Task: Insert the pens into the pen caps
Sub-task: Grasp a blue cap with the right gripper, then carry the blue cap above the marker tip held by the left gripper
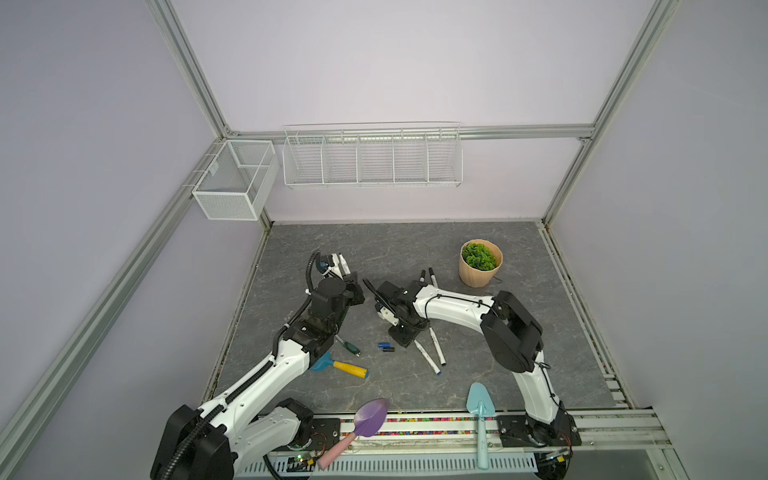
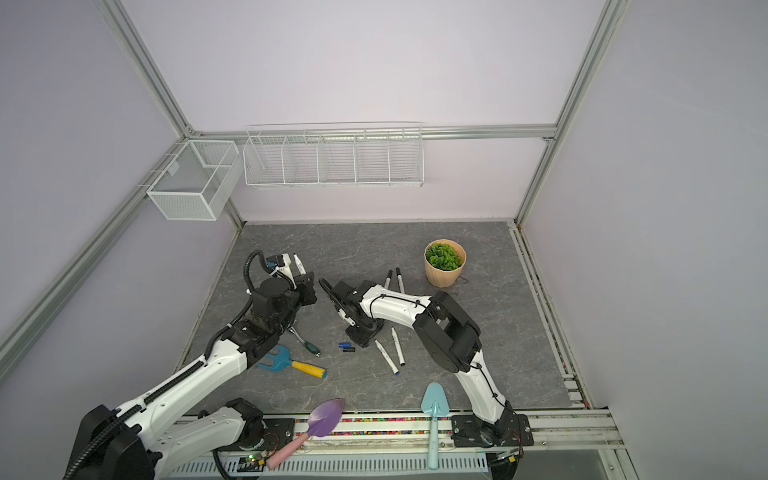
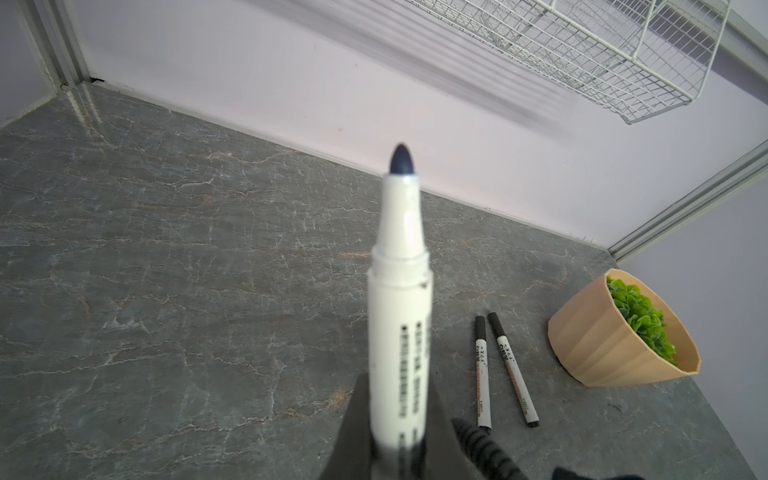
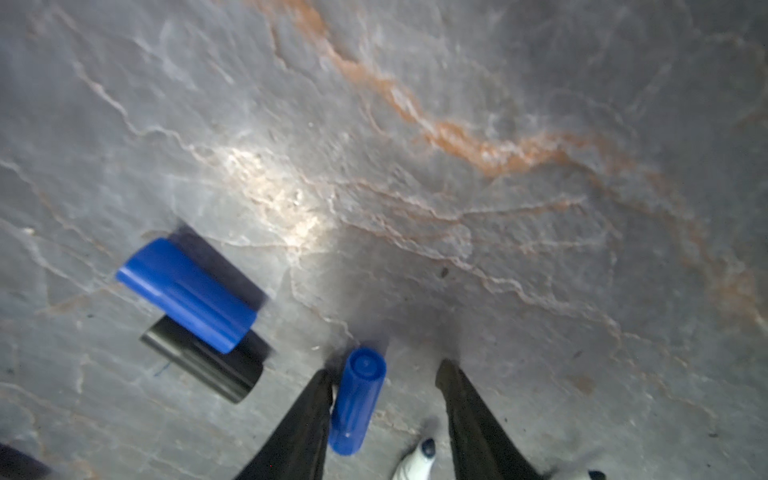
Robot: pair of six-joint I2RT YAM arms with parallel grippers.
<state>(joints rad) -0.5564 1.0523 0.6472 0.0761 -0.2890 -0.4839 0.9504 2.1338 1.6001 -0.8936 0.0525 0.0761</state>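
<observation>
Right wrist view: the right claw (image 4: 384,368) stands spread about a blue pen cap (image 4: 357,409) on the table (image 4: 457,124), touching it on one side; a second blue cap (image 4: 187,293) and a black cap (image 4: 203,359) lie together nearby; the left claw (image 3: 397,390) pinches an uncapped pen (image 3: 399,291).

walls (image 1: 395,62): pale lilac | tabletop (image 1: 374,249): grey marbled slab | wire baskets (image 1: 372,158): wall-mounted

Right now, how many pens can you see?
5. One pen is held in the left gripper; two capped pens lie side by side near the plant pot; two more lie next to the right gripper. The arms may hide others.
</observation>
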